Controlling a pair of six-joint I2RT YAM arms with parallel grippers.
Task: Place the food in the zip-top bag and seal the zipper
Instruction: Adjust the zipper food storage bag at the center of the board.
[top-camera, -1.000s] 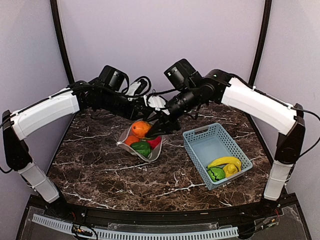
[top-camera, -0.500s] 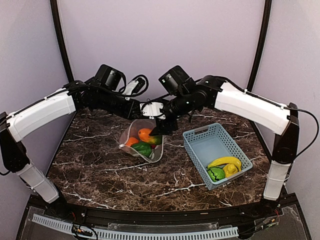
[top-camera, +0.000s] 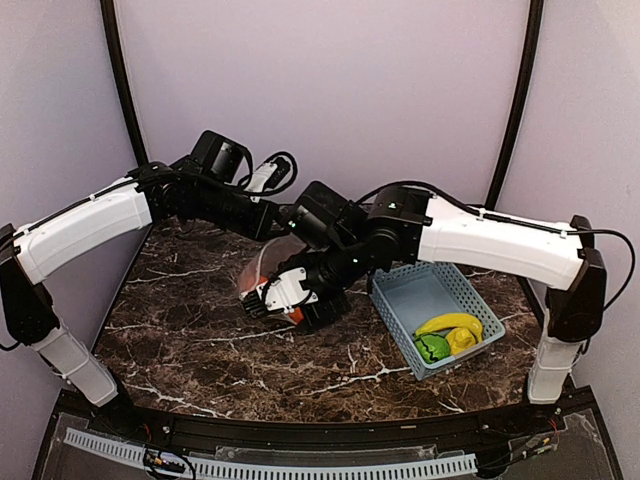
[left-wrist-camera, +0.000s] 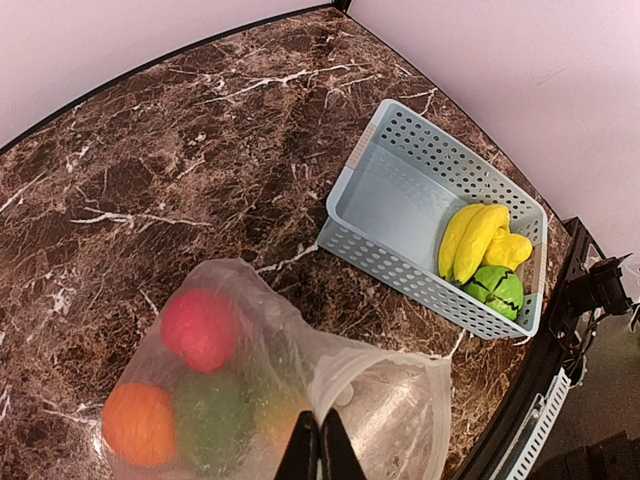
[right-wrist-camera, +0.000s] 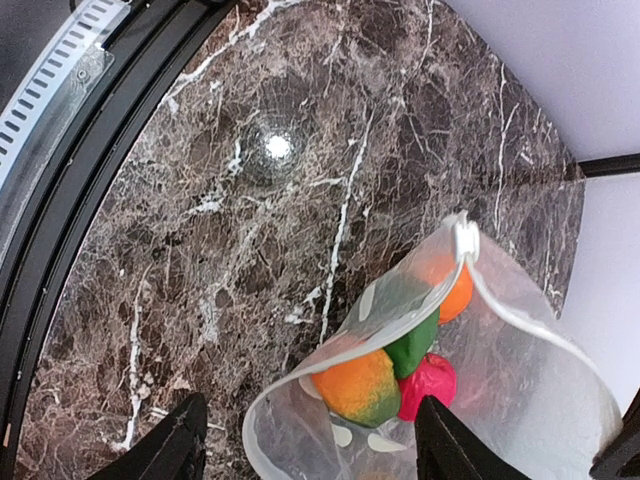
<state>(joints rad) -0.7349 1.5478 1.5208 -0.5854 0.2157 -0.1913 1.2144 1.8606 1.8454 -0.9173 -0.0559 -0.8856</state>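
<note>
The clear zip-top bag (left-wrist-camera: 250, 390) stands open on the marble table. My left gripper (left-wrist-camera: 320, 452) is shut on its rim and holds the mouth up. Inside it lie a red ball (left-wrist-camera: 200, 328), an orange ball (left-wrist-camera: 138, 423) and a green piece (left-wrist-camera: 210, 415). My right gripper (right-wrist-camera: 310, 450) is wide open and empty just above the bag mouth. Below it show an orange-green fruit (right-wrist-camera: 365, 385), a green piece (right-wrist-camera: 415, 345) and the red ball (right-wrist-camera: 428, 385). The white zipper (right-wrist-camera: 400, 320) curves across the mouth, unsealed. In the top view my right gripper (top-camera: 290, 300) covers most of the bag (top-camera: 252, 272).
A light-blue slotted basket (top-camera: 400, 290) stands right of the bag and holds yellow bananas (top-camera: 450, 322) and a green piece (top-camera: 432, 347). It also shows in the left wrist view (left-wrist-camera: 400, 215). The table's black front rail (right-wrist-camera: 90, 160) lies near the right gripper.
The orange-green fruit, held by my right gripper over the bag, now lies inside it. My right arm swung over the bag towards the near left and opened wide. The left arm stayed put.
</note>
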